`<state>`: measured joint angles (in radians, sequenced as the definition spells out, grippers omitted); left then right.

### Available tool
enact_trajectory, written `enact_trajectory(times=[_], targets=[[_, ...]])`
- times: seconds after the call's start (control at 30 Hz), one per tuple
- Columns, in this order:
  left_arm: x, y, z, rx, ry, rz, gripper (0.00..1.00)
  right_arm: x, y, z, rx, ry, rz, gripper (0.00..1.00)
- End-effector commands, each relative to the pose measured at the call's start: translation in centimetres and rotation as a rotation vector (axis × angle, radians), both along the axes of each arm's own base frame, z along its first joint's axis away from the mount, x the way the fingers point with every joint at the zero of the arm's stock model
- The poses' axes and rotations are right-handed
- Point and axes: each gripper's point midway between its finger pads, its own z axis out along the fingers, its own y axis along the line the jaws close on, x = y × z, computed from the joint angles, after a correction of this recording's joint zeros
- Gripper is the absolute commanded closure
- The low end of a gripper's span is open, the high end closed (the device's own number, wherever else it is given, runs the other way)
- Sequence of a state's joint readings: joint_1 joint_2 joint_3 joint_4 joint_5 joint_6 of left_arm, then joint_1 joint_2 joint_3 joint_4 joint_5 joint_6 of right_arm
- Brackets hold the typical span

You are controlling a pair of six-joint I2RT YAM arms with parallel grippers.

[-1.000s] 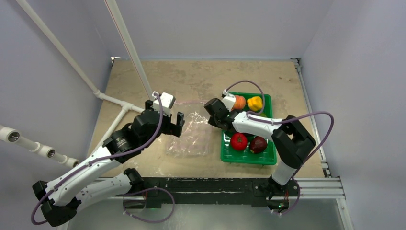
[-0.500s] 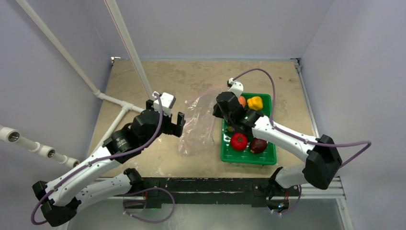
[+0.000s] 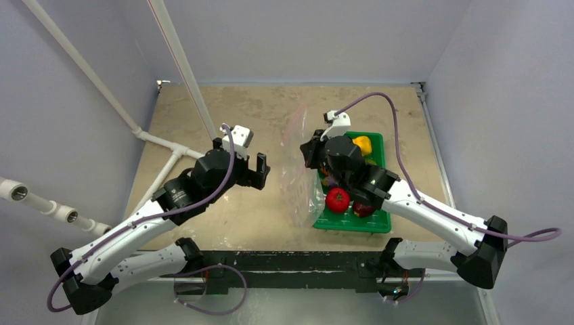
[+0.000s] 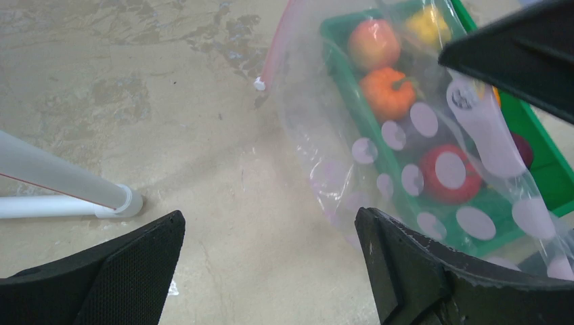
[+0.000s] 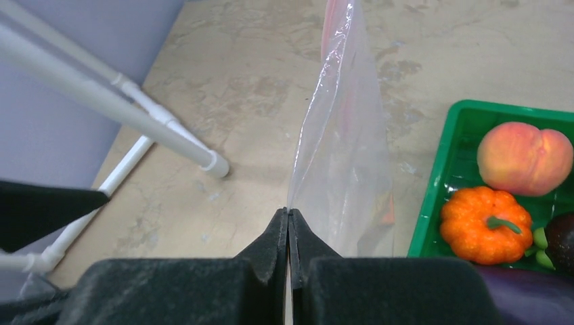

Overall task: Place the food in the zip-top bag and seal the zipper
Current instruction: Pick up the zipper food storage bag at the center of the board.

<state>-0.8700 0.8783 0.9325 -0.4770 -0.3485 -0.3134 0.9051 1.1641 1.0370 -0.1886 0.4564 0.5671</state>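
Two fingers of the right gripper [image 5: 289,215] are pinched together on one edge of the zip-top bag [image 5: 348,149], holding it upright just left of the green tray [image 5: 461,141] where the food [image 5: 485,223] lies, while the left gripper [image 4: 269,227] hovers further left, fingers spread wide.

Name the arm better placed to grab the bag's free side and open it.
Left. The left gripper is open, empty and faces the zip-top bag; the right gripper is shut on the bag, holding it upright beside the green tray.
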Motion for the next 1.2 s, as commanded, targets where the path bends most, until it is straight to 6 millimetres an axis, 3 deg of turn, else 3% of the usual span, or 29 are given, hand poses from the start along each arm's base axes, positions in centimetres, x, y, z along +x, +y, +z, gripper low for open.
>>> enact_trajectory(times=[0.0, 0.23, 0.43, 0.63, 0.8, 1.17], targets=[[1.3, -0.6, 3.6, -0.164, -0.028, 0.096, 0.01, -1.7, 1.2, 2.4, 0.008, -0.092, 0.095, 1.00], [2.4, -1.9, 4.7, -0.271, 0.030, 0.135, 0.01, -3.9, 2.3, 4.1, 0.009, -0.139, 0.129, 1.00], [3.6, -0.6, 5.3, -0.398, 0.079, 0.120, 0.04, -5.5, 2.4, 6.3, 0.027, -0.184, 0.178, 1.00], [2.0, -0.5, 5.8, -0.359, 0.068, 0.021, 0.06, -7.2, 2.6, 8.6, 0.031, -0.223, 0.281, 1.00], [0.4, 1.4, 7.4, -0.304, -0.001, 0.002, 0.10, -8.7, 2.9, 10.1, 0.030, -0.252, 0.384, 1.00], [-1.9, 3.8, 7.5, -0.166, -0.037, -0.041, 0.27, -10.9, 3.1, 10.3, -0.015, -0.268, 0.527, 1.00]])
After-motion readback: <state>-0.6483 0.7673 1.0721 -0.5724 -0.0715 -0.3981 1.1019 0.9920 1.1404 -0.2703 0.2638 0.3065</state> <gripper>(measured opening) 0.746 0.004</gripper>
